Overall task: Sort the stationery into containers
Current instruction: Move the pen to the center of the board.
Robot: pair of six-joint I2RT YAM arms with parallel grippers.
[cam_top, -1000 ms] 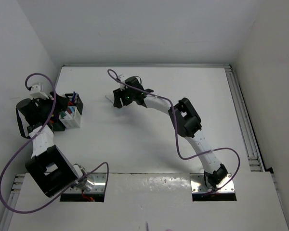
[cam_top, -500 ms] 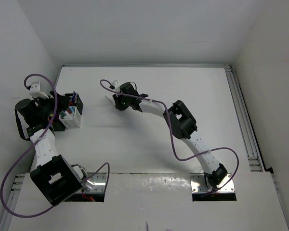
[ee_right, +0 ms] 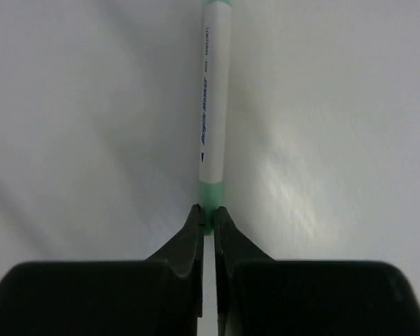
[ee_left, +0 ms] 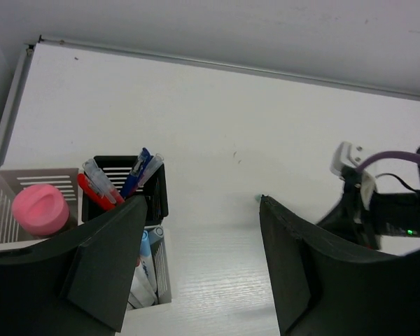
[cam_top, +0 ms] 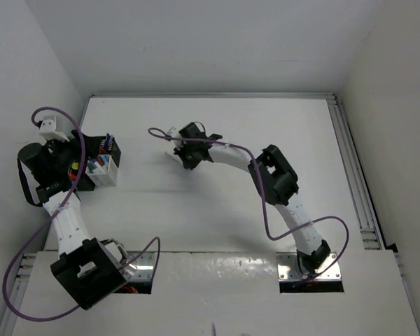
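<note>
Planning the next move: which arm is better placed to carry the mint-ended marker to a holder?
Right. The right claw is shut on the marker at its mint end. The left claw hangs open and empty beside the holders, away from that marker.

The white marker (ee_right: 213, 91) carries a line of bold blue lettering along its barrel, with a smaller, fainter line beyond it. Both are too blurred to read with any certainty.

White marker (ee_right: 213, 105), green ends, seemingly lying flat
</note>
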